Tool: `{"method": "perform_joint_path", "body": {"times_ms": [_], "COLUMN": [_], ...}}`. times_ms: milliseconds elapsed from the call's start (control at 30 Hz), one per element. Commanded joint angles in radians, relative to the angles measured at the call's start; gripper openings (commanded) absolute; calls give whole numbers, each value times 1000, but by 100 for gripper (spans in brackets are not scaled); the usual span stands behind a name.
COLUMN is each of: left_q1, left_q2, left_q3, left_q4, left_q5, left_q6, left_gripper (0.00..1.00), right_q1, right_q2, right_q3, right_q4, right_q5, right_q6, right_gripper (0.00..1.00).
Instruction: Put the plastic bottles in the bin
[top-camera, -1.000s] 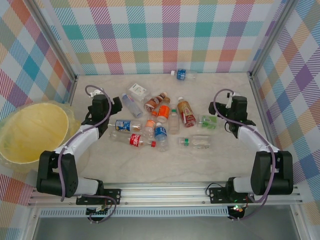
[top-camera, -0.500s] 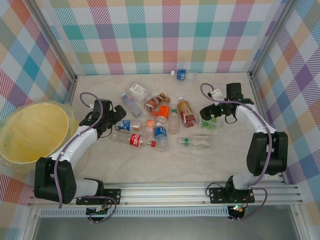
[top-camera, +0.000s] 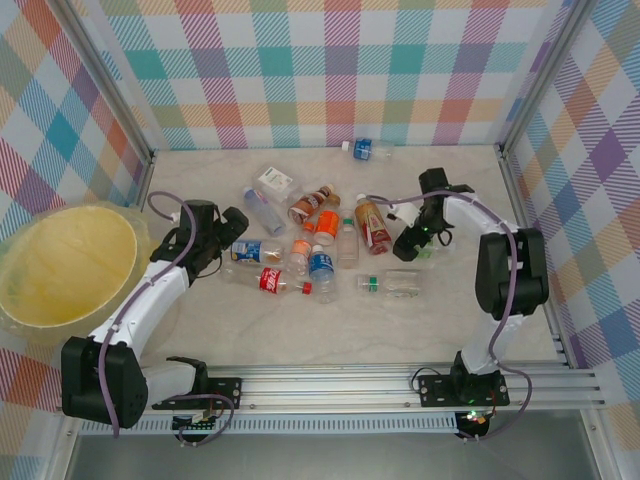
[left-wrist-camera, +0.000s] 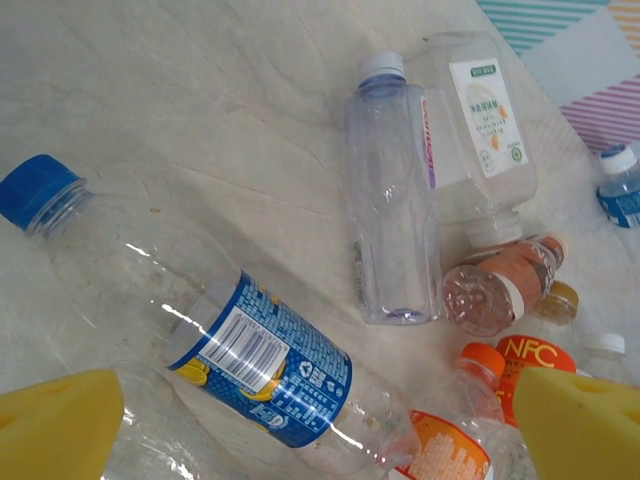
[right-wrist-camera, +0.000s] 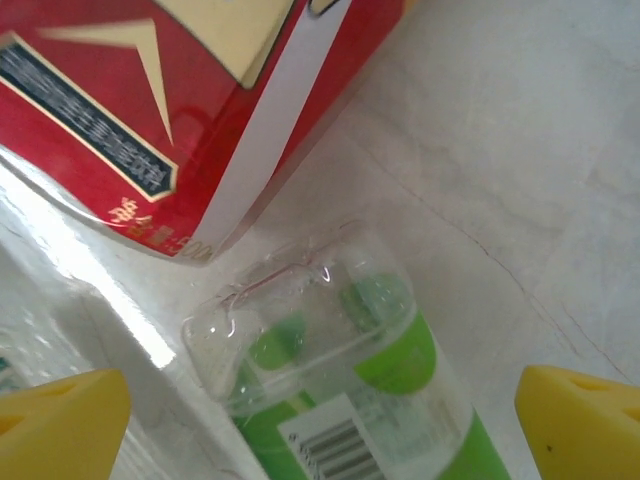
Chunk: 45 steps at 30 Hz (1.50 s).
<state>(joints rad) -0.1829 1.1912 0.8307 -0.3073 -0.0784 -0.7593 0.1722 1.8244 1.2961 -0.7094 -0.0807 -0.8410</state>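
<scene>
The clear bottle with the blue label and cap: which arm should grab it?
Left. The left gripper hangs open over that blue-labelled bottle, and the round pale yellow bin sits on its side. The right gripper is over a green-labelled clear bottle.

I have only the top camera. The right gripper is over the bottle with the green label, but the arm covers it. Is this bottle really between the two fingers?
Observer: Yes. In the right wrist view the green-label bottle lies between the open jaws of the right gripper, with a gap on each side.
Operator: Which end of it points forward?
Observer: Its clear bottom end, which lies close beside the red-label bottle.
Operator: And on the left side?
Observer: The left gripper is open over the blue-label bottle, which lies slantwise. Its blue cap is ahead of the jaws, toward the left of that view.
</scene>
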Motion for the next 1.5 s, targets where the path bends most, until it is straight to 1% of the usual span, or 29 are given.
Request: {"method": "perform_joint_path", "body": {"times_ms": [0,67,133,200,267,333,367,500,600,633,733,867,967,1033,1067,1133,1200,1267,1300,1367,1467], "left_q1": [-9,-9,-9,-9,-9,-10,-12,-13,-13,-13,-13,-19,-37,-50,-59,-77,-118,-172,-205,-260,-327], "left_q2": [-44,-57,-61,-59,-53,-51,-49,-44,-40,-41,-48,-54,-46,-30,-15,21,45,62,70,92,144], "left_q3": [-37,-39,-41,-45,-50,-63,-71,-80,-85,-89,-122,-148,-138,-128,-116,-89,-69,-47,-30,8,69], "left_q4": [17,2,4,14,20,83,103,120,126,134,185,254,272,290,286,276,292,306,297,284,272], "left_q5": [-82,-118,-120,-100,-82,-60,-47,-5,39,51,92,177,234,284,300,332,348,332,303,271,311], "left_q6": [-81,-99,-85,-72,-60,-46,-38,3,26,29,14,3,17,33,36,54,72,107,131,180,233], "left_gripper": [100,100,100,100,100,100,100,100,100,100,100,100,100,100,100,100,100,100,100,100,100], "right_q1": [9,11,12,12,12,12,12,-1,-10,-11,-12,-16,-16,-15,-14,-13,-13,-13,-13,-8,11], "right_q2": [35,59,83,97,102,105,105,98,72,62,15,-89,-172,-223,-252,-311,-374,-423,-443,-467,-472], "right_q3": [15,19,15,4,-1,4,6,15,18,21,45,29,3,-20,-39,-90,-155,-212,-240,-279,-306], "right_q4": [55,63,81,123,149,158,164,190,203,204,201,227,254,270,284,334,415,488,526,579,585], "right_q5": [67,72,92,117,113,96,93,106,126,140,184,167,186,185,170,93,27,-56,-106,-184,-246], "right_q6": [-99,-122,-140,-152,-151,-139,-131,-70,-5,24,181,414,571,683,770,885,1036,1200,1275,1400,1558], "right_gripper": [95,95,93,84,80,76,73,57,49,48,45,45,45,42,41,42,42,41,41,41,41]}}
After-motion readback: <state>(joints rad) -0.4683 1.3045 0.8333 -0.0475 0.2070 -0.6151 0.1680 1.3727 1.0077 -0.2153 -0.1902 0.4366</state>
